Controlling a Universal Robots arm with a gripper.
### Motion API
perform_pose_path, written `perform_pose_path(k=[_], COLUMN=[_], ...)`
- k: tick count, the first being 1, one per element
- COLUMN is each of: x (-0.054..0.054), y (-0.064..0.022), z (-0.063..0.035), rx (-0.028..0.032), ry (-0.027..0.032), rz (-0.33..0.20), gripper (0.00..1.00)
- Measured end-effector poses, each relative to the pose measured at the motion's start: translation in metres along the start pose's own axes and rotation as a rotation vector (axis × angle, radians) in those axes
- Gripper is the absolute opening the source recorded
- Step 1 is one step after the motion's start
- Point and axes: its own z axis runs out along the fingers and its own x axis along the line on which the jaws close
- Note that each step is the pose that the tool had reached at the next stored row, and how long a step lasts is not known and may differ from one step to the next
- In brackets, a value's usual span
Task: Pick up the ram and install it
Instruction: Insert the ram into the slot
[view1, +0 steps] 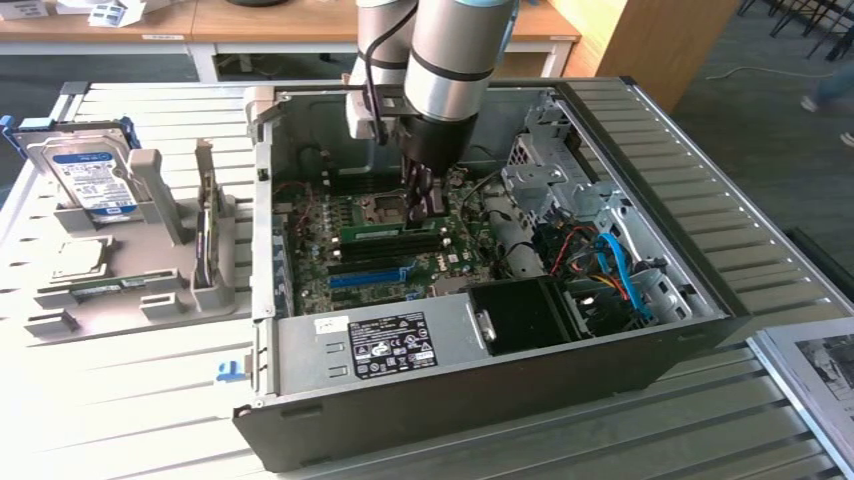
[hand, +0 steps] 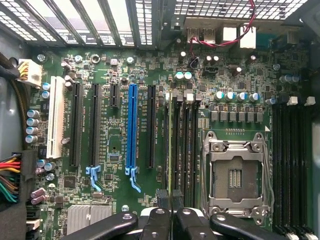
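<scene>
Claw (view1: 424, 212) clenched on one end of the ram (view1: 374, 232), inside open PC case (view1: 667, 190).
Ram stands edge-on over a black mobo slot, btw blue slot (hand: 132, 130) & CPU socket (hand: 235, 175); can't tell if fully seated.

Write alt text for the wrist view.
The gripper pinches the ram, seen edge-on, at the black memory slots of a green motherboard, between a long blue slot and an empty processor socket.

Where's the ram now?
Exterior view, centre: inside the case, the ram stands along the memory slots beside the CPU socket, held by the gripper.
</scene>
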Motion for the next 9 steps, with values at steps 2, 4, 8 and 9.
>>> perform_pose_path(k=[2, 4, 8, 9], x=[0.0, 0.0, 0.0, 0.0], y=[0.0, -0.0011, -0.0047, -0.0054], z=[0.0001, 0.0, -0.0002, -0.0003], rx=[0.0001, 0.0001, 0.0001, 0.0001], ry=[-0.0001, -0.0002, -0.0002, -0.0002], rz=[0.0, 0.0, 0.0, 0.0], gripper=[0.12, 0.12, 0.12, 0.12])
